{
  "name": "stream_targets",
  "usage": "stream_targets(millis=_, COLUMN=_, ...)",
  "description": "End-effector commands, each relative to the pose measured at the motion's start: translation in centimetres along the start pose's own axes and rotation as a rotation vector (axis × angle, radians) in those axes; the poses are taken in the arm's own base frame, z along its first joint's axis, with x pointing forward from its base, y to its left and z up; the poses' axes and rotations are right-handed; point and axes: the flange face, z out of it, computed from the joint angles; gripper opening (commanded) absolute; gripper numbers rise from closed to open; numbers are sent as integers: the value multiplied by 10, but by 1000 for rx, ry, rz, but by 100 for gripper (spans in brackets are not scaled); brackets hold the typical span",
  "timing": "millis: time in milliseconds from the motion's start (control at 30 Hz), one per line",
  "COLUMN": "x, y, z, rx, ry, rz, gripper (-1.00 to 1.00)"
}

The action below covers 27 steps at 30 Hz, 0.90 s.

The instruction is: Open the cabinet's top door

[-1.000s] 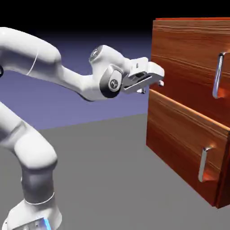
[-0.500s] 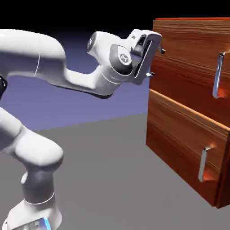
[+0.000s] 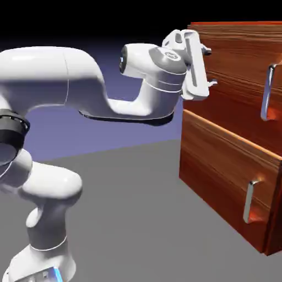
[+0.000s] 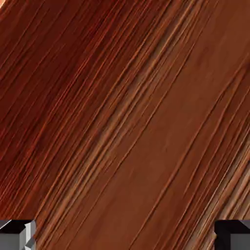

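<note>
Since the earlier frames the arm has swung up and rolled its wrist, so the pincer [image 3: 209,67] now stands one finger above the other against the cabinet [image 3: 231,182]. Its fingers are spread wide and grip nothing. The top door [image 3: 234,66], at the upper right, faces left; its silver bar handle [image 3: 268,92] runs vertically near the right edge. The hand view shows slanting wood grain.
</note>
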Motion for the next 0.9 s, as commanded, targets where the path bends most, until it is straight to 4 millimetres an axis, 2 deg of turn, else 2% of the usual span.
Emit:
stream_targets(millis=0, x=-5, y=-1, z=3, rx=-9, ry=-2, rz=-48, gripper=0)
stream_targets(millis=267, x=-51, y=-19, z=31, rx=-63, ry=-31, rz=-435, gripper=0)
stream_targets(millis=567, x=-104, y=-58, z=73, rx=-78, ry=-77, rz=-886, gripper=0)
stream_targets(millis=633, x=-105, y=-58, z=73, rx=-78, ry=-77, rz=-889, gripper=0)
stream_targets(millis=833, x=-107, y=-53, z=123, rx=-78, ry=-77, rz=-889, gripper=0)
stream_targets(millis=867, x=-107, y=-53, z=123, rx=-78, ry=-77, rz=-889, gripper=-100)
